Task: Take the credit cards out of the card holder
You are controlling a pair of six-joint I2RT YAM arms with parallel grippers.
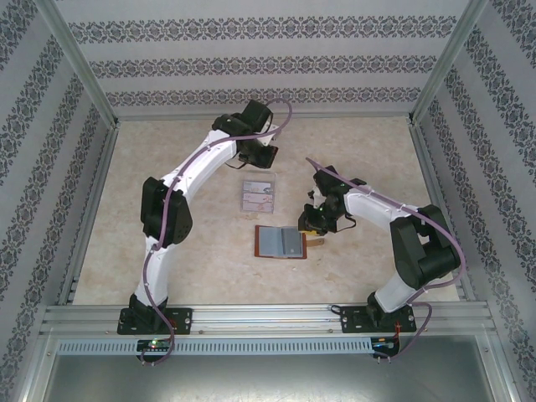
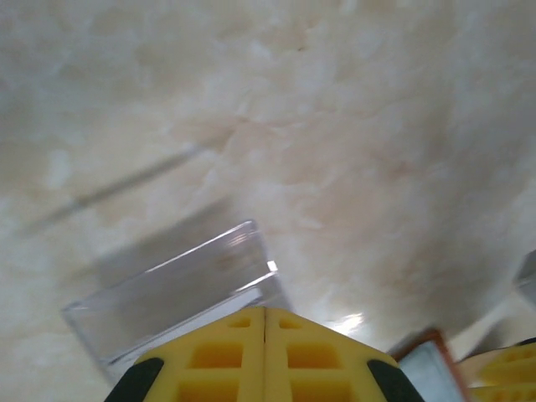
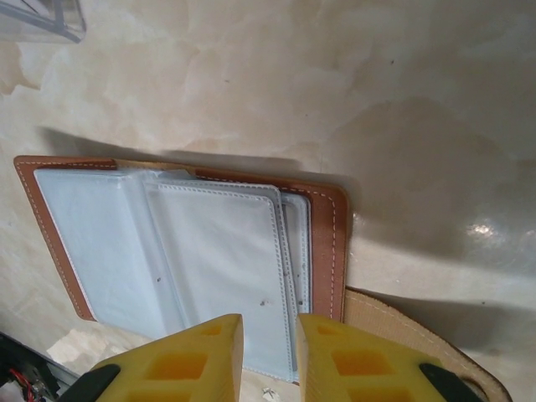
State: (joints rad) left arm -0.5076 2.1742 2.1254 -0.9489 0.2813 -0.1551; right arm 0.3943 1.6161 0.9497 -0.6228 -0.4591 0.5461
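Observation:
The card holder [image 1: 280, 241] lies open on the table, brown leather with grey-blue sleeves [image 3: 209, 260] facing up and its snap tab [image 3: 402, 322] sticking out to the right. Pale lilac credit cards [image 1: 259, 194] rest in a clear rack just beyond it. My right gripper [image 3: 270, 322] hovers over the holder's right end, its jaws a narrow gap apart with nothing clamped between them. My left gripper [image 2: 265, 310] is shut and empty, above the table just behind the clear rack [image 2: 176, 289]. In the top view it [image 1: 255, 159] sits behind the rack, and the right gripper [image 1: 311, 224] is at the holder's right end.
Metal rails [image 1: 268, 318] run along the table's near edge, and patterned walls [image 1: 251, 63] close in the back and sides. A corner of the card holder [image 2: 427, 360] and the right gripper's yellow finger [image 2: 502, 368] show at the lower right of the left wrist view.

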